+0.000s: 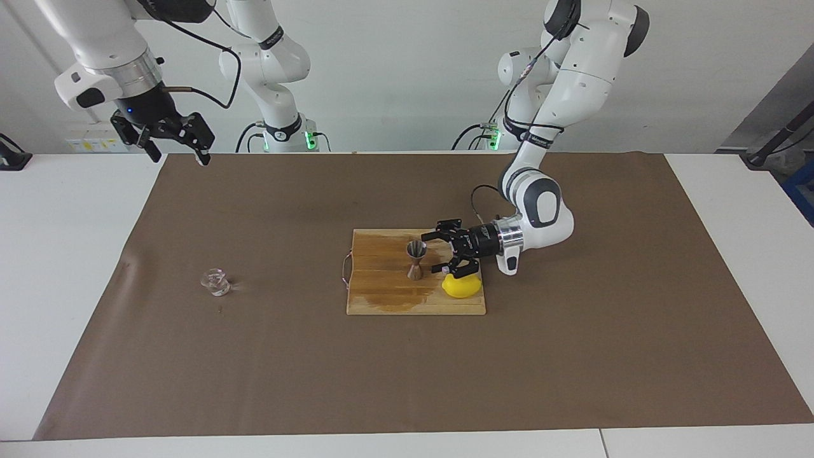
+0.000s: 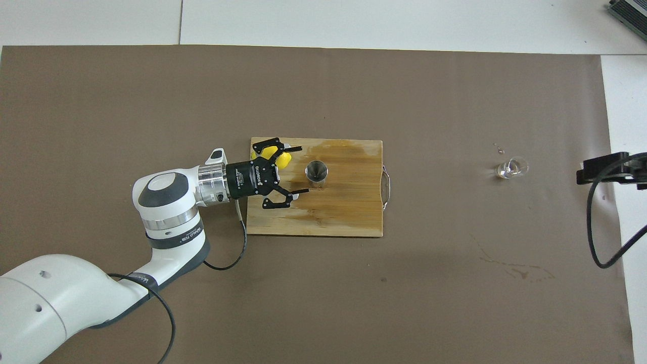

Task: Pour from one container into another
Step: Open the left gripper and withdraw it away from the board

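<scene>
One jigger, one glass vessel, one lemon and one cutting board on our table.

We see the steel jigger [image 1: 416, 259] standing upright on the wooden cutting board [image 1: 381, 299], with the lemon [image 1: 461, 286] on the same board toward the left arm's end. Our left gripper [image 1: 440, 252] sits just beside the jigger, jaws spread and holding nothing. The clear glass vessel [image 1: 215, 282] stands well apart from the board, toward the right arm's end. Our right gripper [image 1: 179, 144] waits raised off that end, jaws released.

shiny steel jigger [image 1: 416, 260], clear glossy glass vessel [image 1: 215, 282], wet-looking wood board [image 1: 381, 299], waxy lemon [image 1: 462, 287], matte brown paper sheet [image 1: 407, 381].
</scene>
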Robot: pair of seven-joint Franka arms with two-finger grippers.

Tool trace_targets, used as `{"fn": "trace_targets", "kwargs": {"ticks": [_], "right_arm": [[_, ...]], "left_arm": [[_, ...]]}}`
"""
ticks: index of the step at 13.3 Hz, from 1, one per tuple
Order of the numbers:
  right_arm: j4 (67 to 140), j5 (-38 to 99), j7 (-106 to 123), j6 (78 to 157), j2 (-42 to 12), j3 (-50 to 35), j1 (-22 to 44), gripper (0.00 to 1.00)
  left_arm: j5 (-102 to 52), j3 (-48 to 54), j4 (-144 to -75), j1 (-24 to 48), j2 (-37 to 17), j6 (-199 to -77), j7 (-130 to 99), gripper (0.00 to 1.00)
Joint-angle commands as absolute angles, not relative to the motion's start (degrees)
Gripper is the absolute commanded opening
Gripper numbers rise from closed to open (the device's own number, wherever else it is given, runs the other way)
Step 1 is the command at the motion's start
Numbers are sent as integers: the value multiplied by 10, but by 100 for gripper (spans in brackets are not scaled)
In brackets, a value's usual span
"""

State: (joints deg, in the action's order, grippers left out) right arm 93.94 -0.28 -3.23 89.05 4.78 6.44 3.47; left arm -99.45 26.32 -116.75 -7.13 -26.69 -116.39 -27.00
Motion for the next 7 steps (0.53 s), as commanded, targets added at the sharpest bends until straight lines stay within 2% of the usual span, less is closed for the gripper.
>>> {"fn": "trace_targets", "kwargs": {"ticks": [1, 3, 7], "right_arm": [[954, 8, -38, 899, 61, 65, 35, 100], [954, 8, -38, 898, 62, 65, 35, 100], [954, 8, -38, 898, 61, 65, 35, 100]], "left_arm": [[-938, 260, -1172, -98, -224, -1150, -279, 100], [-867, 251, -1167, -108, -198, -1151, -280, 100], [-638, 221, -1106, -109, -161, -1144, -279, 100]]}}
